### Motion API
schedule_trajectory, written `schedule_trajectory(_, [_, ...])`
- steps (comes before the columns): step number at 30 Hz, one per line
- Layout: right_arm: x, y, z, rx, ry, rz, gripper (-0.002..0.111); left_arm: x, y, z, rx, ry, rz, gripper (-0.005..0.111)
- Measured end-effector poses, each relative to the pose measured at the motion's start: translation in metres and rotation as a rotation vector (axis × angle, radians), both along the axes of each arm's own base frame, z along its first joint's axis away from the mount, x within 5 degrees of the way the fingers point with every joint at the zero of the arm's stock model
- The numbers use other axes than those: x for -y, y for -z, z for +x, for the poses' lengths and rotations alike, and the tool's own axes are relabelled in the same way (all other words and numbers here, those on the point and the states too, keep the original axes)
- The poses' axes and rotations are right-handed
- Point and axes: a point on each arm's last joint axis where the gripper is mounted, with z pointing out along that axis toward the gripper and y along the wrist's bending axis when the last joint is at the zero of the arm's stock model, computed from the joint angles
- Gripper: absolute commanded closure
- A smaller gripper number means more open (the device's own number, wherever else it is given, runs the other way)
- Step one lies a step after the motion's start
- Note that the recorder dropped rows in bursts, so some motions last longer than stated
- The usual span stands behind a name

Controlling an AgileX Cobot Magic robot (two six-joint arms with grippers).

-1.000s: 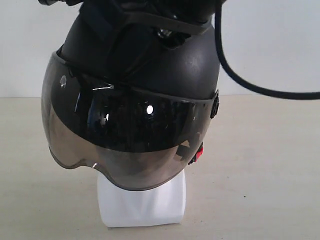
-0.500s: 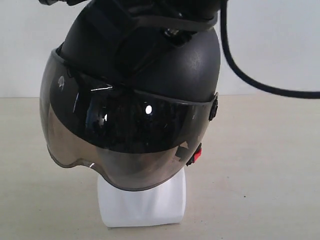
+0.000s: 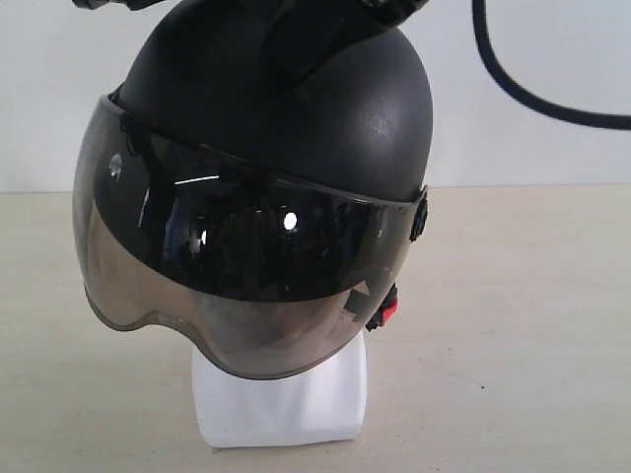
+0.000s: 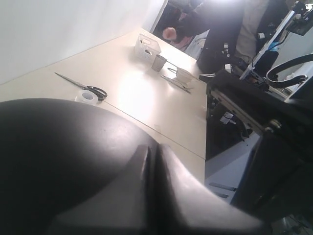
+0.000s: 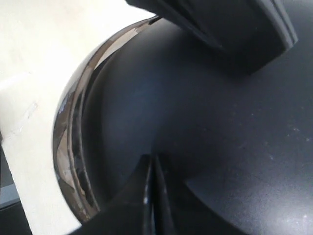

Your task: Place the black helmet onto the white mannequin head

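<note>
Helmet (image 3: 325,128) sits over the head (image 3: 281,404), mid-frame. Left gripper (image 4: 149,159) and right gripper (image 5: 152,171) are at its crown, jaws closed tight, holding nothing.

— How did the black helmet (image 3: 296,108) look?
— Matt shell, faintly speckled. Its visor (image 3: 227,286) was smooth, glossy tinted plastic, mirroring lights.
— And beneath?
— The white mannequin head (image 3: 281,404) showed a smooth plastic base with a soft sheen. The worktop (image 3: 513,335) was pale, matt, finely grained.
</note>
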Motion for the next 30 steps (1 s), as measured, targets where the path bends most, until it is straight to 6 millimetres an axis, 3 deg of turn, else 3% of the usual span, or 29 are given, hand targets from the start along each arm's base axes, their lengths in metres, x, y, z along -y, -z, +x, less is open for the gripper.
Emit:
schedule_trajectory(6, [0.000, 0.000, 0.000, 0.000, -0.008, 0.001, 0.109, -0.006, 0.000, 0.003, -0.002, -0.019, 0.000, 0.102])
schedule_trajectory(11, [-0.005, 0.001, 0.000, -0.011, -0.035, 0.017, 0.109, -0.023, 0.000, 0.010, -0.009, -0.078, -0.004, 0.102])
schedule_trajectory(17, [-0.011, 0.000, 0.004, 0.005, -0.039, 0.054, 0.109, -0.038, 0.017, 0.015, -0.085, -0.136, -0.051, 0.102])
schedule_trajectory(24, [0.013, -0.010, 0.028, 0.205, 0.229, -0.084, 0.109, -0.054, 0.041, 0.019, -0.141, -0.227, -0.070, 0.102])
schedule_trajectory(30, [0.019, -0.009, 0.034, 0.233, 0.300, -0.132, 0.109, -0.057, 0.051, 0.018, -0.177, -0.254, -0.096, 0.102])
